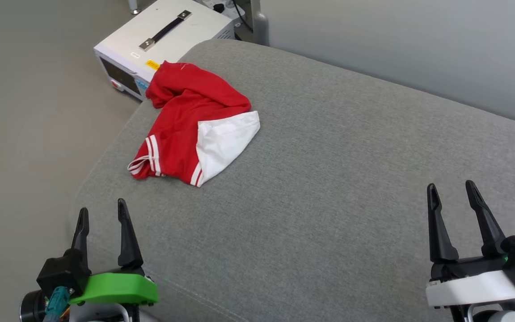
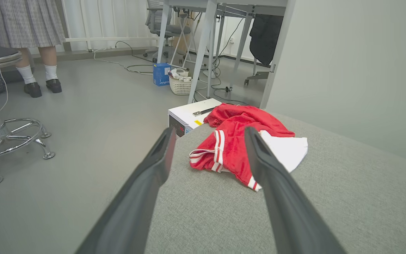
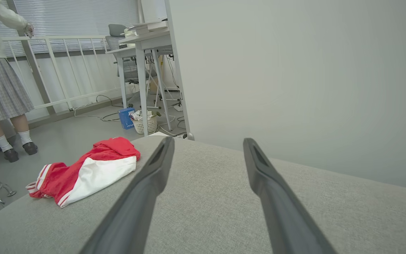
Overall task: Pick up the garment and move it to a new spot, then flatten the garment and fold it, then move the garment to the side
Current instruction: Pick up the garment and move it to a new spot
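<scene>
A crumpled red T-shirt (image 1: 181, 125) lies bunched near the far left edge of a grey padded seat (image 1: 329, 188). It is well ahead of the left claw (image 1: 102, 206) and far from the right claw (image 1: 450, 184). Both claws hover with fingers spread, holding nothing.

The T-shirt sits close to the seat's rounded edge, so a glancing pinch could nudge it off toward the white box (image 1: 163, 36) on the floor. Grabbing only one loose layer might lift it twisted, making flattening harder.

The T-shirt is red, with a white sleeve panel facing up and red-and-white striped trim at its near end. No lettering shows.
</scene>
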Tool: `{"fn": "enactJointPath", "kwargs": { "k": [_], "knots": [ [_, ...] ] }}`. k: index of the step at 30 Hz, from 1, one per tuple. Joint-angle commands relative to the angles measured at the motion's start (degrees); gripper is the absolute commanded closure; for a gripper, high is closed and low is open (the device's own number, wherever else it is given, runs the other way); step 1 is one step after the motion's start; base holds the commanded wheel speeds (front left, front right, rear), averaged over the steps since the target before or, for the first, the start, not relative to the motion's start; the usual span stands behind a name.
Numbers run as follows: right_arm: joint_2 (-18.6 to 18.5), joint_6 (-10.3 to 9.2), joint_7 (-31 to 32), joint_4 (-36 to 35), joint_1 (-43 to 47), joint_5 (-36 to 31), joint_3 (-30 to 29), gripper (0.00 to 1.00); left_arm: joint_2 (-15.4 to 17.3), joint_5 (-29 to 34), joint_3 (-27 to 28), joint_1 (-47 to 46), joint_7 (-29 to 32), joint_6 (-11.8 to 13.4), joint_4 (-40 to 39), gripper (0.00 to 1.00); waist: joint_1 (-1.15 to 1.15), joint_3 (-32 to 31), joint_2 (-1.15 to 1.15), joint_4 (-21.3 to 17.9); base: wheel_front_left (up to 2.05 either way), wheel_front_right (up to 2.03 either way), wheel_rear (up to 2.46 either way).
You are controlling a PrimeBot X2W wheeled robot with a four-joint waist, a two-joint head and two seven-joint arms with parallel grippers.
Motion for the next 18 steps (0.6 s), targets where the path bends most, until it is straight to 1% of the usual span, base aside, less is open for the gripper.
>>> {"fn": "enactJointPath", "kwargs": {
  "k": [1,7,10,12,15,18],
  "knots": [
    [-0.06,-0.05,-0.35,-0.01,-0.44,-0.18,-0.03,0.0,-0.15,-0.19,0.13,0.02,-0.34,-0.09,0.15,0.0,0.0,0.33,0.0,2.72,0.0,0.0,0.0],
    [-0.06,-0.05,-0.35,0.08,-0.16,-0.24,0.38,0.0,-0.15,-1.05,0.55,0.37,-0.34,-0.16,0.49,0.0,0.0,0.2,0.0,3.69,0.0,0.0,0.0],
    [-0.06,-0.05,-0.35,0.12,-0.13,-0.27,0.66,0.0,-0.15,-2.39,0.97,0.5,-0.34,-0.23,0.96,0.0,0.0,0.24,0.0,3.47,0.0,0.0,0.0],
    [-0.06,-0.05,-0.35,0.05,-0.23,-0.26,0.82,0.0,-0.15,-3.15,1.66,0.25,-0.34,-0.79,1.31,0.0,0.0,0.37,0.0,3.07,0.0,0.0,0.0],
    [-0.06,-0.05,-0.35,-0.36,-0.71,-0.56,0.87,0.0,-0.15,-4.45,3.83,-2.21,-0.34,-2.47,1.67,0.0,0.0,1.42,0.0,2.35,0.0,0.0,0.0],
    [-0.06,-0.05,-0.35,-1.22,-1.68,-1.31,1.46,0.0,-0.15,-2.84,6.25,-6.7,-0.34,-5.39,2.69,0.0,0.0,3.16,0.0,1.33,0.0,0.0,0.0]
  ]
}}
